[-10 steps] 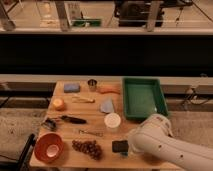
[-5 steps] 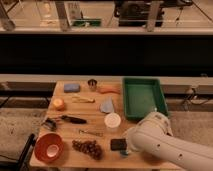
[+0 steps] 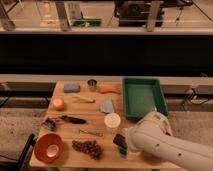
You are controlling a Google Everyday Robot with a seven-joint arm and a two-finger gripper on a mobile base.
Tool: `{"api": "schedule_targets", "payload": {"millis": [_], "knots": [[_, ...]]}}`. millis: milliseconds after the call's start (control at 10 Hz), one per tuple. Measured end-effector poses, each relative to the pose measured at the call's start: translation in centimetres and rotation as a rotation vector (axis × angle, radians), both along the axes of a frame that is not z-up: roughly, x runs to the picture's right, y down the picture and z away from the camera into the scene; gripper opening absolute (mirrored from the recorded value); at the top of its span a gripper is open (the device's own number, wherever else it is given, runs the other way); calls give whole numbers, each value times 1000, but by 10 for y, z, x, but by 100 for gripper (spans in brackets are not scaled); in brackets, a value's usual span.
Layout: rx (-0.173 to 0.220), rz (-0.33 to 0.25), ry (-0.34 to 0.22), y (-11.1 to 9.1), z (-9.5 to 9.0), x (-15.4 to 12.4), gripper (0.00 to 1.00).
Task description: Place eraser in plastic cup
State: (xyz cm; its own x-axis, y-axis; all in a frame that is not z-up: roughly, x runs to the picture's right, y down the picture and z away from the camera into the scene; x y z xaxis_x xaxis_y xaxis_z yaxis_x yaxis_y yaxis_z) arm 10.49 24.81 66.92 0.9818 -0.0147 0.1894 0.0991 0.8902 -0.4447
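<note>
The gripper (image 3: pixel 123 146) hangs low over the front edge of the tabletop (image 3: pixel 97 117), right of the grapes (image 3: pixel 88 147) and just in front of the white cup (image 3: pixel 112 121); the black eraser (image 3: pixel 120 142) sits at its tip, and the fingers appear closed on it, though the white arm (image 3: pixel 160 145) covers much of them; the plastic cup (image 3: pixel 131 150) shows faintly right beneath; bare wood lies between grapes and gripper; the green tray (image 3: pixel 142 96) bounds the right side.
</note>
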Motion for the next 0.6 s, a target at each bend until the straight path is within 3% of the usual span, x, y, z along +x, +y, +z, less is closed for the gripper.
{"api": "schedule_targets", "payload": {"millis": [300, 600], "knots": [[5, -2, 2, -2, -2, 2, 80], [54, -3, 14, -27, -15, 6, 80]]}}
